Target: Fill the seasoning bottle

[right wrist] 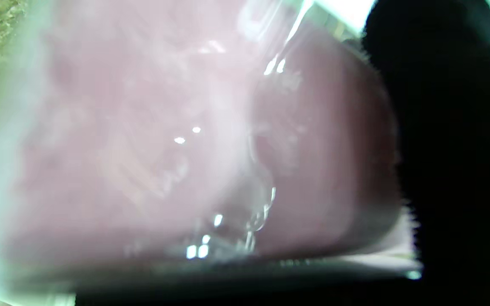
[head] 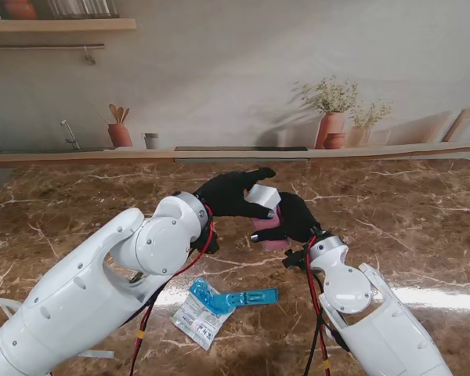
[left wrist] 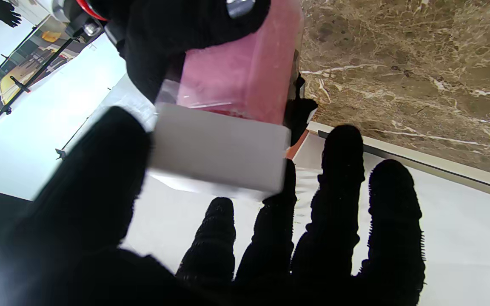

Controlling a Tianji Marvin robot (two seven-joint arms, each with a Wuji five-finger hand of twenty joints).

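The bottle is near the middle of the brown table. It is clear and full of pink stuff. The right hand in its black glove wraps around the bottle and holds it. The right wrist view is blurry, but the pink bottle fills it, with a dark finger beside it.

The left hand reaches in from the left and holds its open fingers around the white lid at the top of the bottle. In the left wrist view the lid is near the thumb, and the fingers are spread below it.

Nearer to me, between the two arms, lie a torn white packet and a blue plastic piece.
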